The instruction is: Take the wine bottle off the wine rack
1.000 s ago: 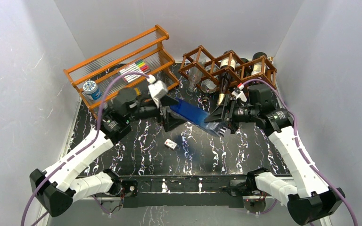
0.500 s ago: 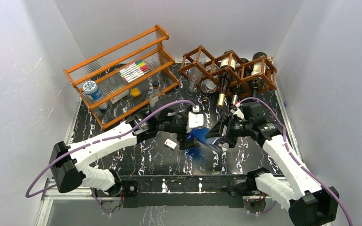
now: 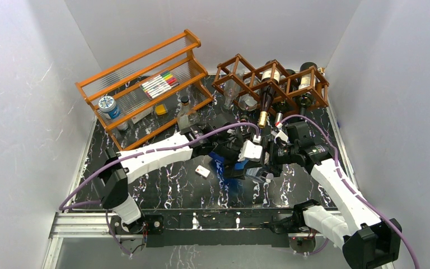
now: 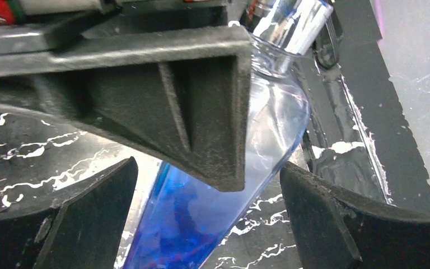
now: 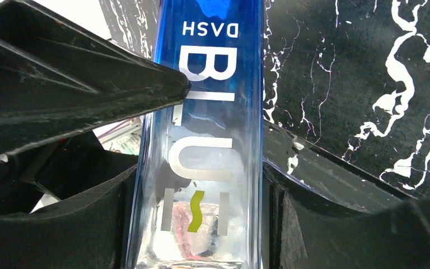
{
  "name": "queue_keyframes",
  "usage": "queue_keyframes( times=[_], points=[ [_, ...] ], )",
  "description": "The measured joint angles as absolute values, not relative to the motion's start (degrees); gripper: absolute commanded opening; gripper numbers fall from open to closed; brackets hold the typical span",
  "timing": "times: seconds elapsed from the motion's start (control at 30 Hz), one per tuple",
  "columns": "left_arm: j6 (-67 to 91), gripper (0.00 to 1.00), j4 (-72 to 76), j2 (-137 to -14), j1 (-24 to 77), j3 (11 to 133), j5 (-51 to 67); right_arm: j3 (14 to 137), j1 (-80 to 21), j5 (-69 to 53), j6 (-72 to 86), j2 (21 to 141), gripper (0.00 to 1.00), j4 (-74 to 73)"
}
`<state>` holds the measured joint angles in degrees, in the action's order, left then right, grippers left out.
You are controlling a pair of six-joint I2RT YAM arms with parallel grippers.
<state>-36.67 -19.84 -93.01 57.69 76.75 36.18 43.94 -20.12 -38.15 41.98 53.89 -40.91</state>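
- The take-off step looks done. The blue bottle [image 5: 207, 129] is out of the wine rack [image 3: 255, 73] and hangs in the air just in front of it, over the black table [image 3: 162, 185].
- The right gripper [image 5: 201, 190] has the bottle. Its two fingers press on the bottle's two sides, so its jaws are part way closed and holding it.
- The left gripper [image 4: 207, 168] is also just in front of the rack, right beside the right one. Its jaws are wide apart with the bottle between them. One finger looks to be at the bottle's edge, but it is not squeezing.
- I think one of two things comes next. The left jaws could close to share or take the bottle, or the right arm could lower it to the table in front of the rack.
- Either way the move should be slow. Glass is smooth and could slip, so one gripper must hold tight until the bottle is safe.
- The bottle is tall and slim with flat sides. The glass is clear near the shiny silver cap [image 4: 297, 22] and deep blue further down. It has big white letters, BLU and DASH, and a little yellow-green squiggle.
- Some dark bottles [image 3: 266, 98] lie in the rack's cells.
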Motion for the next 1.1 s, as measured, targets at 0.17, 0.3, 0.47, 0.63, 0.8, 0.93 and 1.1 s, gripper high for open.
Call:
queue_keyframes(
  times=[0.17, 0.3, 0.47, 0.63, 0.8, 0.93, 1.1],
  points=[
    [-37.85, 0.92, -21.34, -93.45, 59.72, 76.77, 35.09, 44.07, -20.12, -37.78, 41.34, 53.89, 0.00, -41.87],
    [-37.89, 0.94, -20.56, -94.08, 61.84, 76.79, 31.66, 44.10, -20.12, -37.80, 41.17, 53.89, 0.01, -42.04],
    [-37.43, 0.80, -19.20, -95.20, 62.83, 76.77, 29.04, 44.14, -20.12, -37.65, 41.15, 53.89, 0.13, -42.02],
    [-36.91, 0.42, -18.04, -95.18, 62.70, 76.73, 27.99, 44.14, -20.01, -37.60, 41.01, 53.71, 0.42, -41.87],
    [-36.51, 0.32, -14.63, -93.51, 62.89, 73.97, 26.70, 44.66, -19.92, -36.93, 39.64, 53.30, 0.87, -42.52],
    [-34.52, 0.26, -10.79, -90.17, 63.02, 69.60, 24.29, 48.49, -20.12, -36.58, 38.70, 52.95, 0.98, -43.72],
    [-31.44, 0.21, -5.80, -84.23, 62.63, 65.54, 20.23, 57.43, -20.27, -34.65, 38.09, 52.45, 0.98, -45.12]
  ],
)
